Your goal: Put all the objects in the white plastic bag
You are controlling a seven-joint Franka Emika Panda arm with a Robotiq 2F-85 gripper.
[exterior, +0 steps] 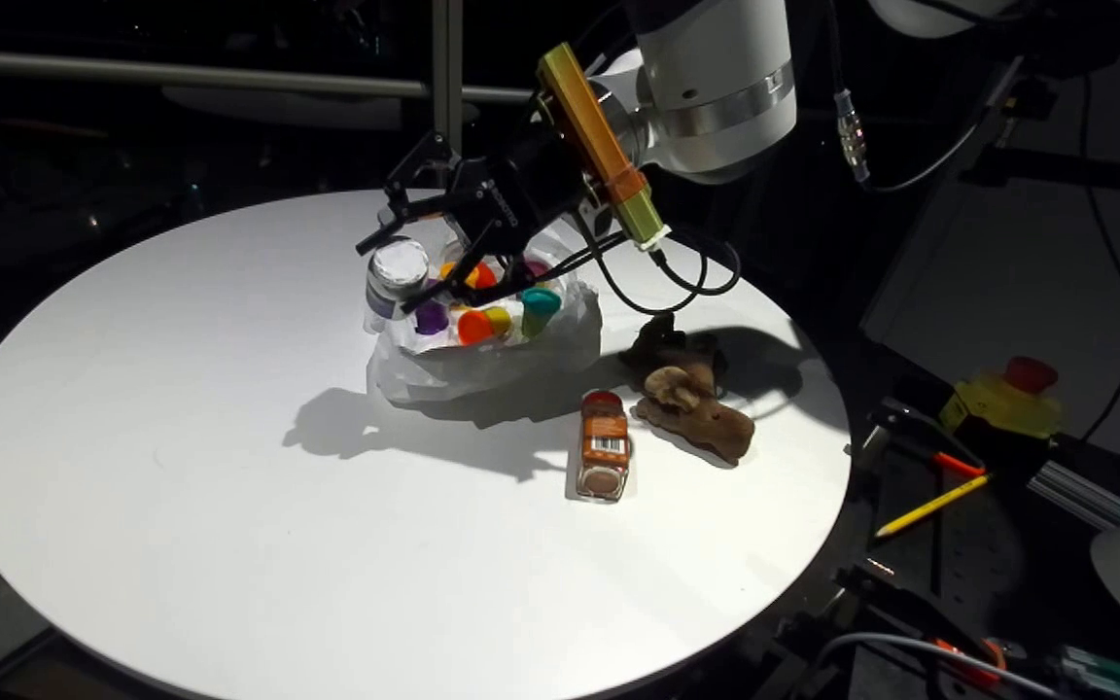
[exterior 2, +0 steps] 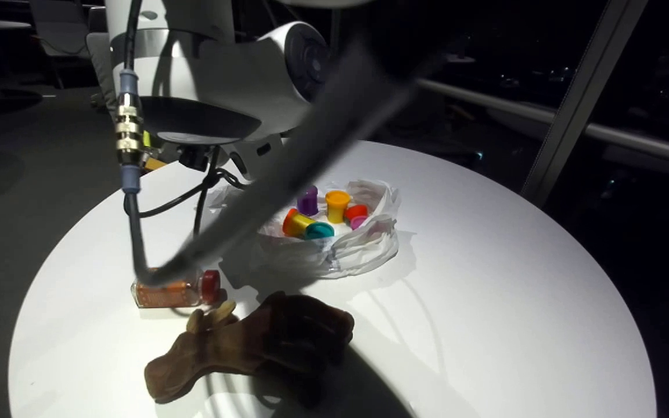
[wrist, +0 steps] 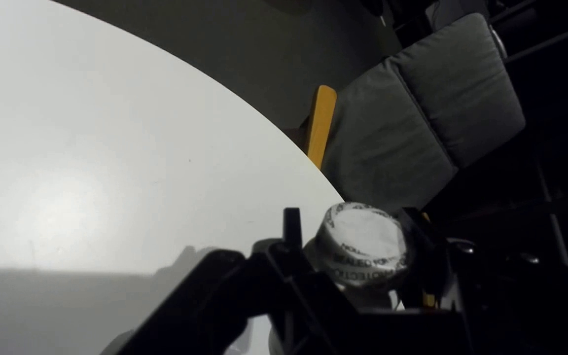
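Pincer (exterior: 385, 280) is grasping white-topped cylindrical container (exterior: 398, 270) by its sides, presumably for dropping into wrinkled white plastic bag (exterior: 482, 374); bag is gaping on round white bench (exterior: 181, 515), cradling orange, purple and teal cup-like toys (exterior: 474, 328).

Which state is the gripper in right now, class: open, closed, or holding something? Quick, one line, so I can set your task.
Gripper: closed on a white-topped container, holding it between its jaws.
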